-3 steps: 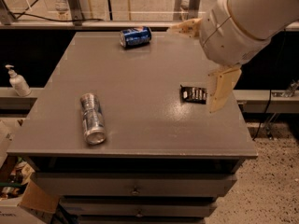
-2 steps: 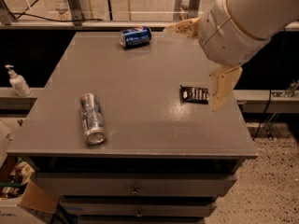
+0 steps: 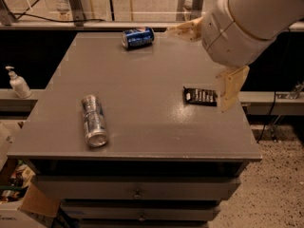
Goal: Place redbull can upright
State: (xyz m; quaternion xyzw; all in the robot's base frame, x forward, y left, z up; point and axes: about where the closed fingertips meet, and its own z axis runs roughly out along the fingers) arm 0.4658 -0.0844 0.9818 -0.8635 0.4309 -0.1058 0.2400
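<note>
The redbull can [image 3: 93,120], slim and silver-grey with faint blue markings, lies on its side on the front left part of the grey table [image 3: 142,80], its shiny end toward the front edge. My gripper [image 3: 195,70] hangs over the table's right side, far from the can. It is open and empty: one tan finger [image 3: 187,30] points left near the back, the other [image 3: 231,85] points down by the right edge.
A shorter blue can [image 3: 137,37] lies on its side near the table's back edge. A dark flat packet [image 3: 200,96] lies by the right edge under my lower finger. A soap bottle [image 3: 18,82] stands on a ledge at the left. Drawers sit below the tabletop.
</note>
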